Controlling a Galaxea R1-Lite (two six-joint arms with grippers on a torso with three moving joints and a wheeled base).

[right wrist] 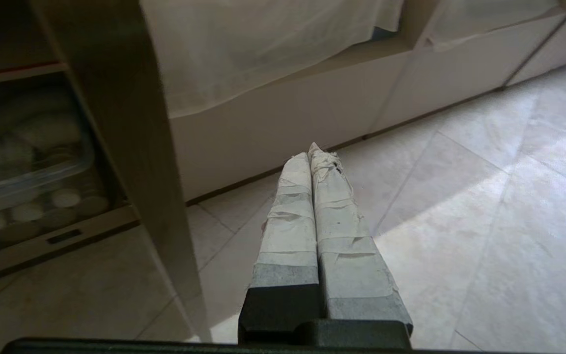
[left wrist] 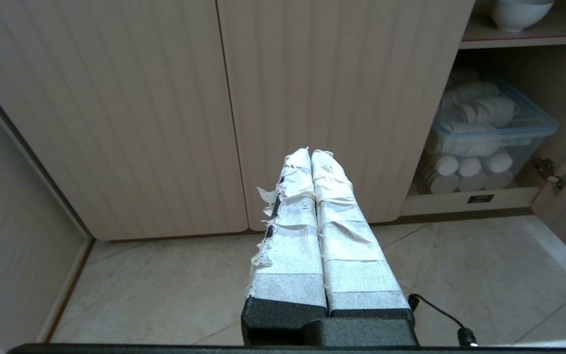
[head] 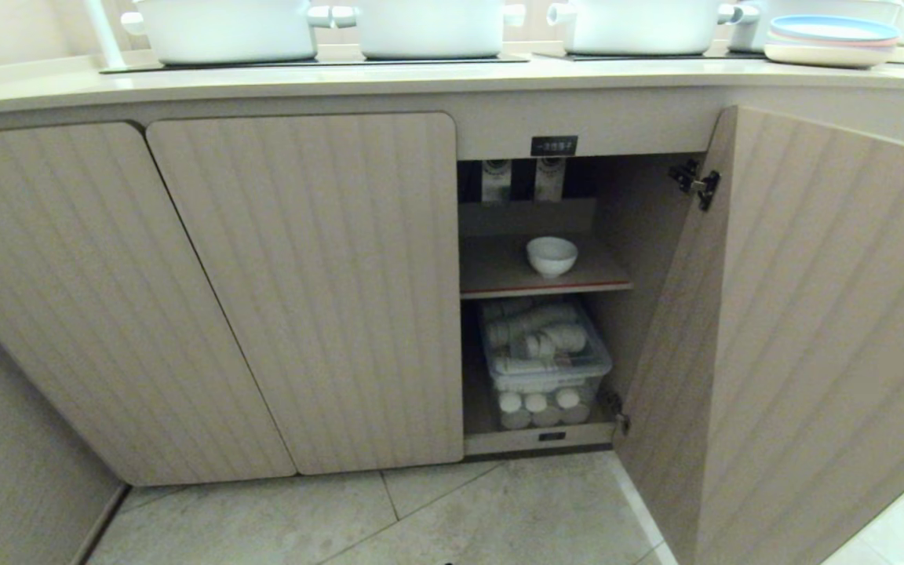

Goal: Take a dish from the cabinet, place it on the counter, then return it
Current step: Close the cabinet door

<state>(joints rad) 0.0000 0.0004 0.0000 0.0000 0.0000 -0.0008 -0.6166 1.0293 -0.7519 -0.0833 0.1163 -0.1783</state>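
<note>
While door (head: pixel 797 329) open, dish (head: pixel 552 256) visible on shelf; bin (head: pixel 544 357) contents unclear.

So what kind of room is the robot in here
Most likely a kitchen, perhaps a showroom one: a counter with cooktop panels carrying large white pots, stacked plates, and a low cabinet standing open on a shelved bowl.

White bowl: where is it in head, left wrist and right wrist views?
Head: white bowl centre-right, on the cabinet's upper shelf.
Left wrist: bowl at the top right corner, cut by the frame edge.
Right wrist: not in it.
Shared landmark: clear storage box below the shelf.
</note>
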